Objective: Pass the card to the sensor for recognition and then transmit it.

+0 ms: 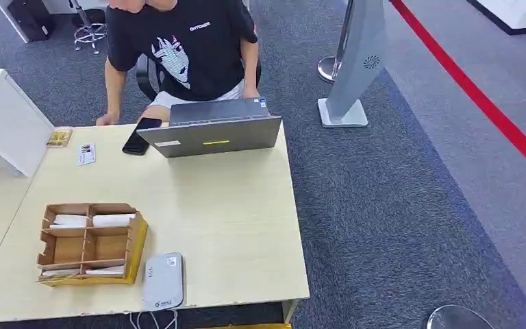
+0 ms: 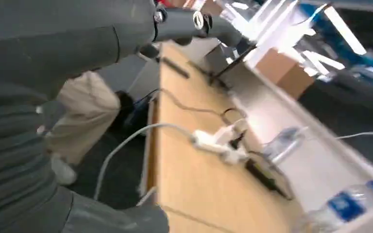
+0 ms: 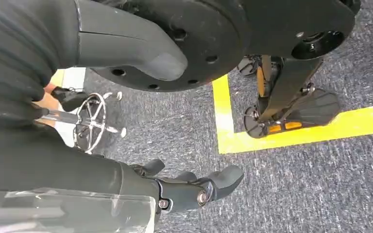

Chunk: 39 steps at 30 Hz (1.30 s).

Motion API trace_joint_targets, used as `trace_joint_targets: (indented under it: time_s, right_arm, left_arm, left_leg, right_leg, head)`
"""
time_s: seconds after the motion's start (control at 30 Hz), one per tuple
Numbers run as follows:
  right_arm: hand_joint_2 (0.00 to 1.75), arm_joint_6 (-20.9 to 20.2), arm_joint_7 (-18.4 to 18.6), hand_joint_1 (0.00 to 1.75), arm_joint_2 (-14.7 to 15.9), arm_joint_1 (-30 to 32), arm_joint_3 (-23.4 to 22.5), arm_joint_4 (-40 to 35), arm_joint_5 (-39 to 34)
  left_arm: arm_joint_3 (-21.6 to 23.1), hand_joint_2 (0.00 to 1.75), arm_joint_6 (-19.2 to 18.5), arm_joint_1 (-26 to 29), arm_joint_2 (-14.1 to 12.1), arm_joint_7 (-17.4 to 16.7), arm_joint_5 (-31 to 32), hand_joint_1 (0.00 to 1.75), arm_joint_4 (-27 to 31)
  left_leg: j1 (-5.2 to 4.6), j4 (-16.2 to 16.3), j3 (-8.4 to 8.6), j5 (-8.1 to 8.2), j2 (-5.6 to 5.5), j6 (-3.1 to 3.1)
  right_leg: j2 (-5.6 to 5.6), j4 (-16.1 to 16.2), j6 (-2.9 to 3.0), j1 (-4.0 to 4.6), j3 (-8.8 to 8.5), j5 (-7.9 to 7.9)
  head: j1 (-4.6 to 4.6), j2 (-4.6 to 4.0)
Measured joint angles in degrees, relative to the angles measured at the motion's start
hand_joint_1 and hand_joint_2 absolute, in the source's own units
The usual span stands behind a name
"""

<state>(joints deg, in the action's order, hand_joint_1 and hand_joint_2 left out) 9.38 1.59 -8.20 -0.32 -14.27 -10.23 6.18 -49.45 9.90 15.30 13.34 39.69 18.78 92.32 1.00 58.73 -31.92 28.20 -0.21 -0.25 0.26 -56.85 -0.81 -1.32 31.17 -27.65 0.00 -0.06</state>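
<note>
A wooden organizer [image 1: 137, 236] stands on the near left of the light wood table [image 1: 233, 226], with white cards [image 1: 92, 221] lying in its compartments. The grey card sensor [image 1: 164, 280] lies flat just right of it at the table's front edge, its cable hanging over. Another small card [image 1: 86, 153] lies at the far left. My left hand [image 2: 77, 43] holds nothing, its dark fingers [image 2: 194, 22] stretched out beside a neighbouring desk. My right hand [image 3: 53, 165] hangs over the carpet, thumb [image 3: 141, 53] and fingers [image 3: 199, 189] apart and empty.
A person in a black shirt [image 1: 185, 48] sits behind an open grey laptop [image 1: 212, 133] at the far edge, a black phone [image 1: 140, 136] beside it. A white box [image 1: 7, 120] stands at the left. A grey kiosk stand [image 1: 356, 68] rises at the back right. Yellow floor tape [image 3: 281, 133] runs below.
</note>
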Motion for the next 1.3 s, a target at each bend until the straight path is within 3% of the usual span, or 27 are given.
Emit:
trace_joint_targets:
  time_s: [0.17,0.37,0.57,0.63,0.8,1.17,1.2,1.23,1.27,1.3]
  right_arm:
    - [1.75,0.4,1.3,0.0,-0.2,-0.1,-0.1,0.0,-1.6]
    - [1.75,1.0,1.3,0.0,-0.4,-0.2,-0.1,0.0,-0.9]
    - [1.75,0.8,1.3,0.0,-0.4,-0.3,-0.1,0.0,0.5]
    - [1.75,0.5,1.3,0.0,-0.4,-0.3,-0.1,0.0,0.9]
    - [1.75,0.0,1.4,0.0,-0.4,-0.3,-0.1,0.0,1.1]
    - [1.75,0.0,1.5,0.0,-0.4,-0.3,-0.1,0.0,1.4]
    - [1.75,0.0,1.5,0.0,-0.4,-0.3,-0.1,0.0,1.4]
    - [1.75,0.0,1.5,1.52,-0.4,-0.3,-0.1,0.0,1.4]
    - [1.75,-0.3,1.5,1.75,-0.4,-0.3,-0.1,0.0,1.4]
    - [1.75,-0.6,1.4,1.75,-0.4,-0.3,-0.1,0.0,1.4]
  left_arm:
    - [-7.6,1.75,1.3,-7.6,-3.8,0.0,7.5,0.0,-25.4]
    - [-7.7,1.75,6.0,-10.2,-6.9,0.3,0.7,0.0,-41.6]
    - [-7.6,1.75,7.6,-13.1,-10.2,0.1,1.9,0.0,-56.9]
    - [-7.6,1.75,8.6,-14.1,-11.0,-2.4,3.6,0.0,-61.7]
    - [-7.6,1.75,8.9,-15.3,-11.5,-6.1,6.1,0.0,-69.4]
    - [-7.6,1.75,8.9,-16.1,-12.6,-6.3,6.3,0.0,-74.8]
    - [-7.6,1.75,8.9,-16.1,-12.6,-6.3,6.3,1.75,-75.0]
    - [-7.6,1.75,8.9,-16.2,-12.7,-6.3,6.3,1.75,-75.2]
    - [-7.6,1.75,8.8,-16.2,-12.7,-6.7,6.9,1.75,-75.3]
    - [-7.5,1.75,8.7,-16.2,-12.7,-7.5,8.0,1.75,-75.5]
  left_leg:
    - [0.08,0.0,-0.02,-0.03,-0.02,-0.02]
    - [0.0,0.0,0.01,-0.02,0.03,0.0]
    - [0.0,0.0,0.0,0.0,0.02,0.01]
    - [0.01,0.0,0.0,0.0,0.02,0.0]
    - [0.02,0.0,0.0,0.0,0.02,0.01]
    - [0.02,0.0,0.0,0.0,0.02,0.0]
    - [0.03,0.0,0.0,0.0,0.02,0.0]
    - [0.03,0.0,0.0,0.0,0.02,0.0]
    - [0.03,0.0,0.0,0.0,0.02,0.0]
    - [0.02,0.0,0.0,0.0,0.02,0.0]
  right_leg:
    - [-0.01,0.0,0.01,0.06,0.0,0.01]
    - [0.05,0.0,0.0,0.0,0.04,0.02]
    - [0.05,0.0,0.0,0.01,0.05,0.02]
    - [0.05,0.0,0.0,0.01,0.05,0.02]
    - [0.05,0.0,0.0,0.01,0.05,0.02]
    - [0.05,0.0,0.0,0.02,0.07,0.02]
    - [0.05,0.0,0.0,0.02,0.07,0.02]
    - [0.05,0.0,0.0,0.02,0.07,0.02]
    - [0.06,0.0,0.0,0.02,0.07,0.02]
    - [0.05,0.0,0.0,0.02,0.06,0.02]
  head:
    - [-0.07,0.0]
    - [-0.09,0.0]
    - [-0.11,0.0]
    - [-0.13,0.0]
    - [-0.13,0.0]
    - [-0.13,0.0]
    - [-0.13,0.0]
    - [-0.13,0.0]
    - [-0.13,0.0]
    - [-0.13,0.0]
